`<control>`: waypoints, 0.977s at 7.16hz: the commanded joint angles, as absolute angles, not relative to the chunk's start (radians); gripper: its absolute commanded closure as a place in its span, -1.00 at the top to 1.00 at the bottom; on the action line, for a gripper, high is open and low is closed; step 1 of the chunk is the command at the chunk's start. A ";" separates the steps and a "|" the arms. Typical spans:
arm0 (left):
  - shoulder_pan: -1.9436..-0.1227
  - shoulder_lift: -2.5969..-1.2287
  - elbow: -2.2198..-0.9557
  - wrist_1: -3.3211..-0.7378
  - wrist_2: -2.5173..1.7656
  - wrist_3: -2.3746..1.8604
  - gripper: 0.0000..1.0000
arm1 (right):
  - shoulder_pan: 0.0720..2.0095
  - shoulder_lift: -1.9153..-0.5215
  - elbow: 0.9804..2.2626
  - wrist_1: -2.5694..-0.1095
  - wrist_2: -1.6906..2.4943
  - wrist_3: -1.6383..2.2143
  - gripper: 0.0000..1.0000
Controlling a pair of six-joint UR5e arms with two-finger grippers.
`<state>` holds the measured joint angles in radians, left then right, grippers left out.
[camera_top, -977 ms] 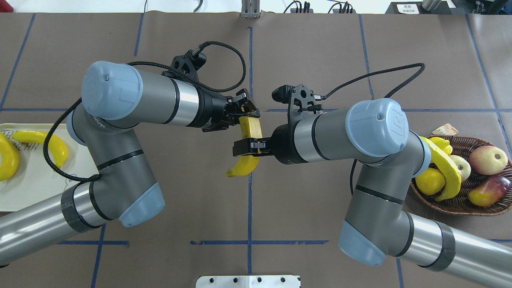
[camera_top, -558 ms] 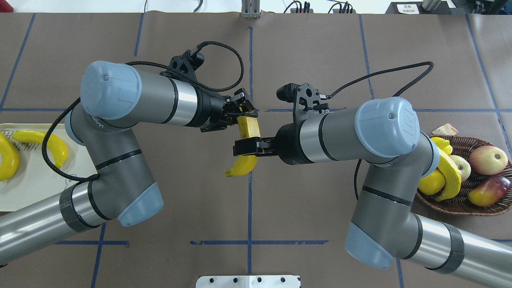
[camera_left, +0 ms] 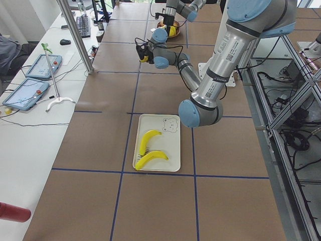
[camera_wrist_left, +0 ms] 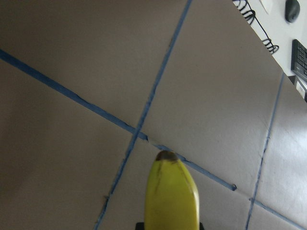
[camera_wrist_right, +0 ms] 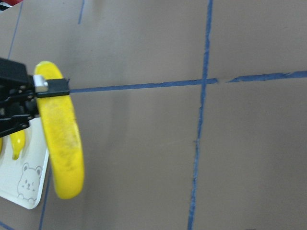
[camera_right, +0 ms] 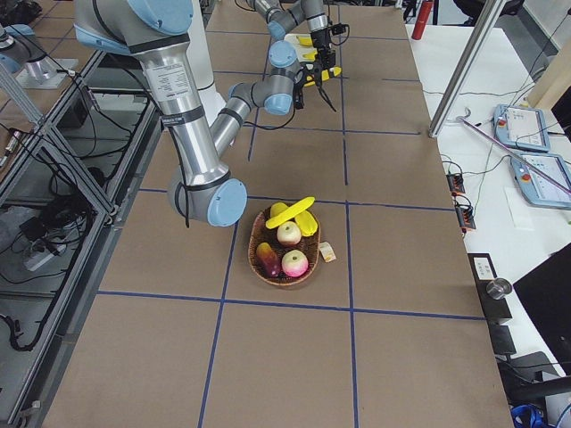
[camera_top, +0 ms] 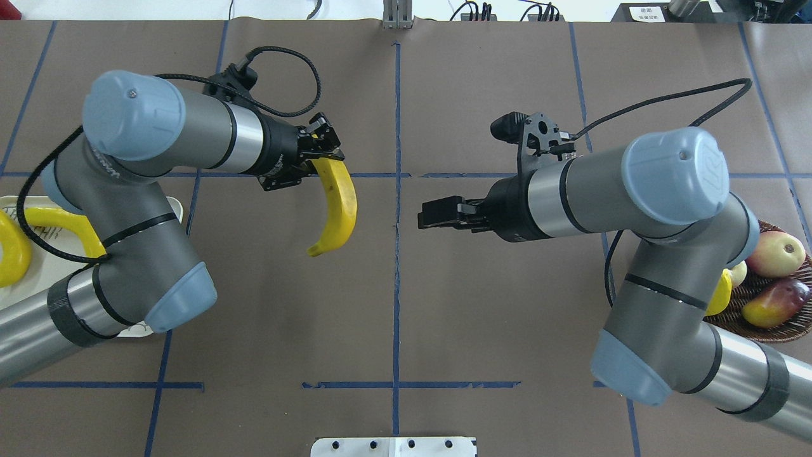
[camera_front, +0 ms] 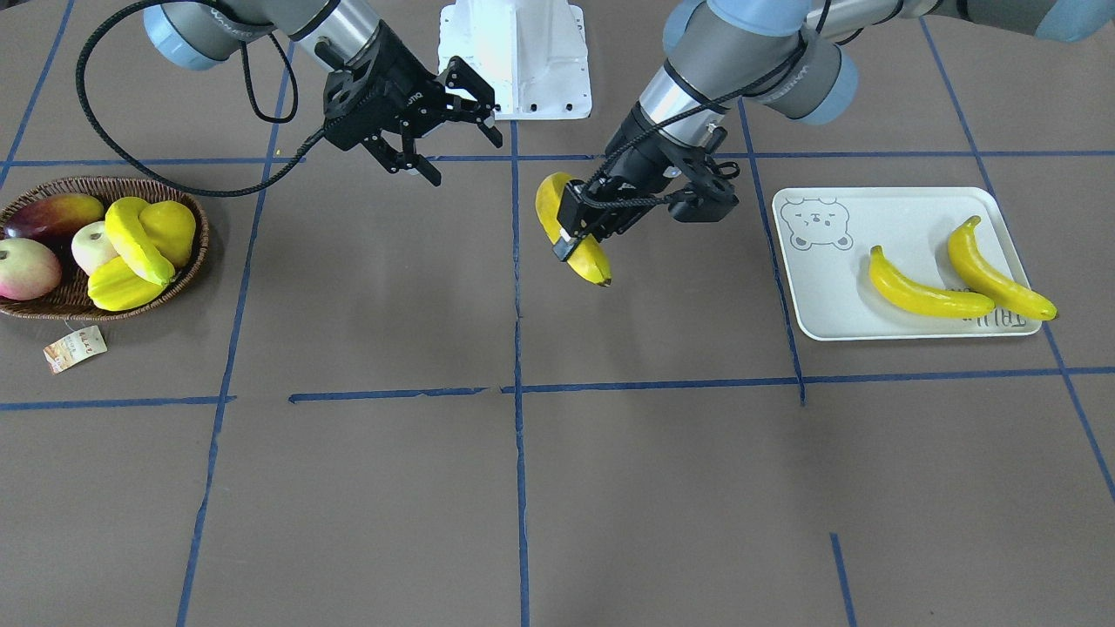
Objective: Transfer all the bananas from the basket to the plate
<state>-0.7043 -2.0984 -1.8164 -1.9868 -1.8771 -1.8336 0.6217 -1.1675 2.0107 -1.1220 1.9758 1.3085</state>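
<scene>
left gripper (camera_top: 319, 152) is clamped on one end of a banana (camera_top: 339, 209), holding it in the air on the robot's left of the desk's centre line, well short of the plate (camera_front: 819, 287). right gripper (camera_front: 464, 144) hangs empty near the middle, jaws apart.

so this reads as the carry leg for banana three. two bananas (camera_front: 928, 294) lie flat on the plate, and a fourth banana (camera_front: 139, 239) sits in the basket (camera_front: 52, 306) on top of the apples (camera_front: 26, 266) and other fruit.

next call, as i see it: swing the left arm across to the plate and come down over the bare patch by the bear print, clear of the pair. only then let go. the right arm looks free to head for the basket and the last one.

the surface is a flat brown desk (camera_front: 610, 488) gridded with blue tape (camera_front: 518, 348). off to the side stand a white desk with tablets (camera_left: 44, 65) and a keyboard (camera_left: 83, 25), and a metal pole (camera_left: 75, 35).
</scene>
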 commanded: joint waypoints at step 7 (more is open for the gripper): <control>-0.793 -1.929 -1.967 -1.331 -1.882 -1.756 -1.00 | 0.922 -1.272 2.181 -1.799 2.121 0.751 1.00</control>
<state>-0.7774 -2.0153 -1.9659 -1.2994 -1.8818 -1.7331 0.8890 -1.2552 2.1602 -1.7172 2.1201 0.8634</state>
